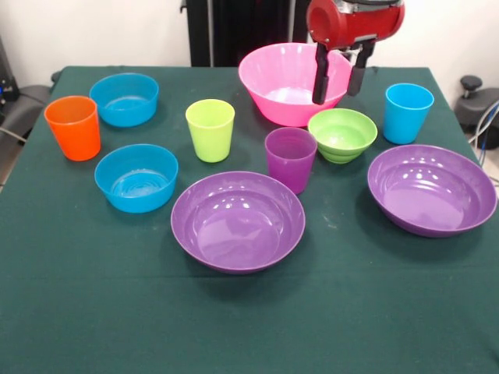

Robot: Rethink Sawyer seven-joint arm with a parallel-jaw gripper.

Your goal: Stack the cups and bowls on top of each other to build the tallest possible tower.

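All cups and bowls stand apart on the green cloth, nothing stacked. The orange cup (73, 126) is at the left, the lime green cup (210, 128) in the middle, the purple cup (290, 157) right of it, the light blue cup (407, 112) at the right. The big pink bowl (290, 82) sits at the back. Two blue bowls (124, 98) (136, 177) are at the left. The small ribbed green bowl (342, 134) is beside the purple cup. Two wide purple bowls (238, 220) (432, 189) are in front. My gripper (337, 87) hangs open over the pink bowl's right rim, holding nothing.
The table (249, 327) is covered in dark green cloth, with a broad bare strip along the front edge. A black post stands behind the table at the back.
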